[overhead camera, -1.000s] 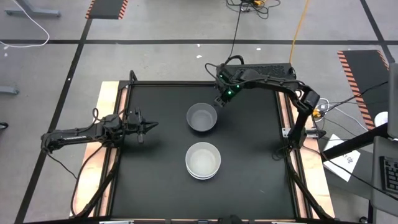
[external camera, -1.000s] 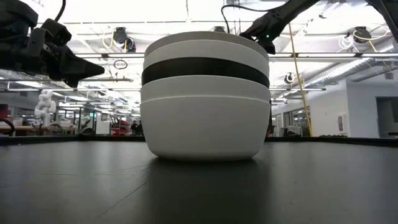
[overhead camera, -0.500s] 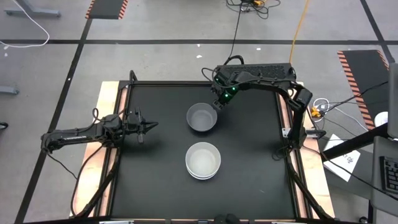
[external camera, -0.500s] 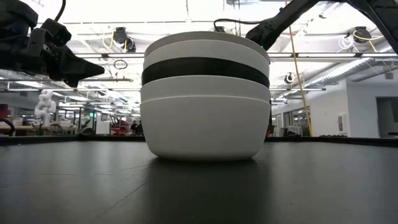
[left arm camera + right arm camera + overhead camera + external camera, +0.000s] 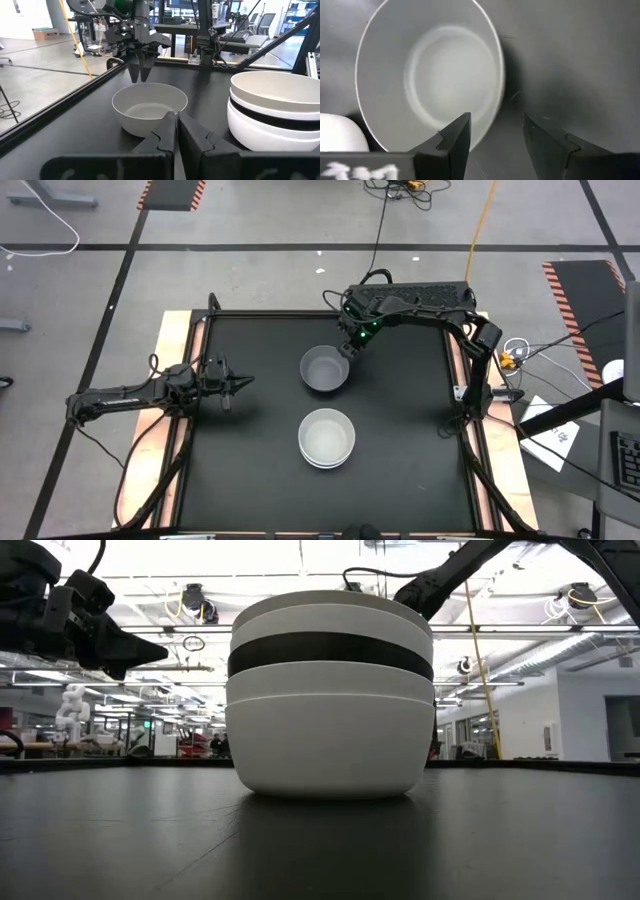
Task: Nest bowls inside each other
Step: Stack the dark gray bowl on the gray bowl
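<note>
At the tabletop's (image 5: pixel 250 470) left edge the left gripper (image 5: pixel 243 381) waits clenched on nothing, well apart from the bowls. The lone grey bowl (image 5: pixel 324 369) sits mid-table behind the nested stack (image 5: pixel 327 438). The right gripper (image 5: pixel 348 350), clearly nearer, hangs over that bowl's right rim, jaws released and straddling it.

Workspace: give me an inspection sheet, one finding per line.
Surface: black table, bare around the bowls.
Job's things: lone bowl upright; nested stack nearer the front, apart from it.
Clutter: nothing seen.
End effectors: right end effector open, over the lone bowl's rim; left end effector shut, waiting at the table's left side.
Cables: yellow cable on the floor.
Surroundings: striped floor markings.
</note>
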Robot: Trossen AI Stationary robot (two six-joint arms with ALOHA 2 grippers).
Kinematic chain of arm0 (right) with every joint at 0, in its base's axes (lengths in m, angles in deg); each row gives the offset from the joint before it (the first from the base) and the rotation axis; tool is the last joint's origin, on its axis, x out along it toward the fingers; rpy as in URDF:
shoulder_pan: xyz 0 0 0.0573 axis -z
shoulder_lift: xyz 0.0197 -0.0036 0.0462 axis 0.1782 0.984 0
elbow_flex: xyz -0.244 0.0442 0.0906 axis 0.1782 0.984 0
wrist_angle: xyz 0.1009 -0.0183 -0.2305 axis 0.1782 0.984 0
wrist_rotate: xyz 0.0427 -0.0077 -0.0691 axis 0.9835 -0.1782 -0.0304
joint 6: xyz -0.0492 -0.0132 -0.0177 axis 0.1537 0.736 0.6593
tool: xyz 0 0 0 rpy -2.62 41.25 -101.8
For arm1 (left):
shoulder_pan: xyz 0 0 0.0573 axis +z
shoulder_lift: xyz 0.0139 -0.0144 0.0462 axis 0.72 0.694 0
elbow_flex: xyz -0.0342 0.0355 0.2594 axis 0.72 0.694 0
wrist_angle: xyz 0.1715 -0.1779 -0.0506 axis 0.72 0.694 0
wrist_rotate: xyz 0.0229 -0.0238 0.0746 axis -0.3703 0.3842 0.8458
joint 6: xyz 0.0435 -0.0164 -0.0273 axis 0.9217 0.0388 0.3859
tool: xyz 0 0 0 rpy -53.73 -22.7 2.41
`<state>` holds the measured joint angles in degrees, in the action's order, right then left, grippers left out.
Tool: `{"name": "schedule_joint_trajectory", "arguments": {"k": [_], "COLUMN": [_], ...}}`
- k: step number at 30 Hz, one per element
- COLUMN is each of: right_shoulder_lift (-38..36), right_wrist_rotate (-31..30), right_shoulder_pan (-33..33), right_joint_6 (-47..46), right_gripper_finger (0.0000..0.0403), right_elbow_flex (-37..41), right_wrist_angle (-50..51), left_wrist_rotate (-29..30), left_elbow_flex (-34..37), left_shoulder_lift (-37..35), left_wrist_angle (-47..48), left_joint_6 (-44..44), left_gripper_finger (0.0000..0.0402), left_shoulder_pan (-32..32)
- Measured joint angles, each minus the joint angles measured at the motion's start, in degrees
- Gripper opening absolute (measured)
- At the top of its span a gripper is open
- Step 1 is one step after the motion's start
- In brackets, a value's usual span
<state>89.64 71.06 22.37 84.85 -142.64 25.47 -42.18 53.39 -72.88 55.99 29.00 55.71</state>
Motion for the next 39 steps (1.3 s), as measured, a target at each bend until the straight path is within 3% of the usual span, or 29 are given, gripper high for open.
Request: {"name": "schedule_joint_trajectory", "arguments": {"k": [28, 32, 37, 39], "right_shoulder_lift": [4.46, 4.55, 4.55, 4.5], "right_wrist_rotate": [-2.84, -2.82, -2.8, -2.86], "right_shoulder_pan": [-1.57, -1.59, -1.19, -0.97], "right_joint_6": [1.91, 2.6, 4.98, 5.76], "right_gripper_finger": [0.0165, 0.0126, 0.002, 0.001], "right_elbow_flex": [0.07, 0.07, 0.07, 0.07], "right_wrist_angle": [-1.17, -2.17, -3.93, -3.56], "left_wrist_rotate": [-0.2, -0.17, -0.19, -0.2], "left_elbow_flex": [-0.07, -0.09, -0.11, -0.15], "left_shoulder_lift": [0.0, 0.0, 0.0, 0.0], "left_wrist_angle": [0.2, 0.35, 0.74, 0.87], "left_joint_6": [-0.37, -0.37, -0.44, -0.44], "left_gripper_finger": [0.0021, 0.0021, 0.0021, 0.0021], "left_shoulder_pan": [0.0, 0.0, 0.0, 0.0]}}
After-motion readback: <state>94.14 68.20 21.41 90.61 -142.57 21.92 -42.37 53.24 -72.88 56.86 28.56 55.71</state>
